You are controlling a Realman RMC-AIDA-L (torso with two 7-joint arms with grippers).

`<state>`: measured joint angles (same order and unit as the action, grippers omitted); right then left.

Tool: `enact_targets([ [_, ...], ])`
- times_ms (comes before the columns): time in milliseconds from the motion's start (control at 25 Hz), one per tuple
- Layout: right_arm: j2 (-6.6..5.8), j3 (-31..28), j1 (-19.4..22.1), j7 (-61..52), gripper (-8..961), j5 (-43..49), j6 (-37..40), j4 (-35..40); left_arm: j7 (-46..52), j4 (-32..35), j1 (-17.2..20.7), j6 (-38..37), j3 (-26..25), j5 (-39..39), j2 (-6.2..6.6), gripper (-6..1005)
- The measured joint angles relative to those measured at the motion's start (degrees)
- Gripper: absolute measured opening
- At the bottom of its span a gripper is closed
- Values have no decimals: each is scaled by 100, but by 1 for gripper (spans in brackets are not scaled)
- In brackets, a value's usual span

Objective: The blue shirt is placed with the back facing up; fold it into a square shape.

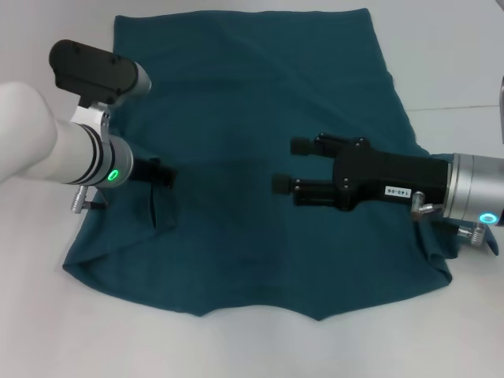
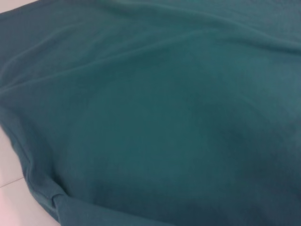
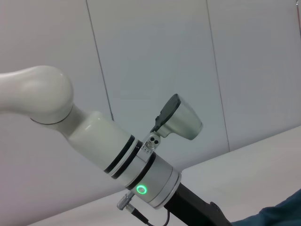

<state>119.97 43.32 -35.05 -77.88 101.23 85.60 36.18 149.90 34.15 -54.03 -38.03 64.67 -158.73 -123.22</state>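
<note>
The blue shirt (image 1: 252,157) lies spread flat on the white table, hem at the far side, with a small raised fold on its left part near the left arm. It fills the left wrist view (image 2: 160,117), and one corner shows in the right wrist view (image 3: 282,214). My left gripper (image 1: 156,172) hangs over the shirt's left part, mostly hidden behind its wrist; its black body also appears in the right wrist view (image 3: 195,212). My right gripper (image 1: 288,165) hovers over the shirt's right middle, pointing left, open with nothing between its fingers.
The white table (image 1: 441,63) surrounds the shirt on all sides, with a bare strip (image 2: 9,188) beside the cloth's edge. A panelled grey wall (image 3: 155,56) stands behind the left arm.
</note>
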Motion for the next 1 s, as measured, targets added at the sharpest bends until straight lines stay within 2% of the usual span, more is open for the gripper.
enact_targets([
  [280, 0, 20, -61, 0, 882, 0, -32, 3, 5, 137, 51, -20, 1, 6, -37, 86],
  [480, 8, 17, -72, 1, 882, -14, -35, -19, -31, 179, 4, -32, 32, 105, -70, 308],
  [720, 9, 5, -59, 21, 882, -65, -41, -34, -56, -44, -146, 57, 43, 271, -99, 519],
  [920, -3, 7, -82, 2, 882, -68, -43, -16, -17, 283, 24, -125, -194, 467, -63, 594],
  [1000, -13, 13, -101, -36, 882, -68, -42, 3, -13, 840, 309, -681, -648, 496, -33, 608],
])
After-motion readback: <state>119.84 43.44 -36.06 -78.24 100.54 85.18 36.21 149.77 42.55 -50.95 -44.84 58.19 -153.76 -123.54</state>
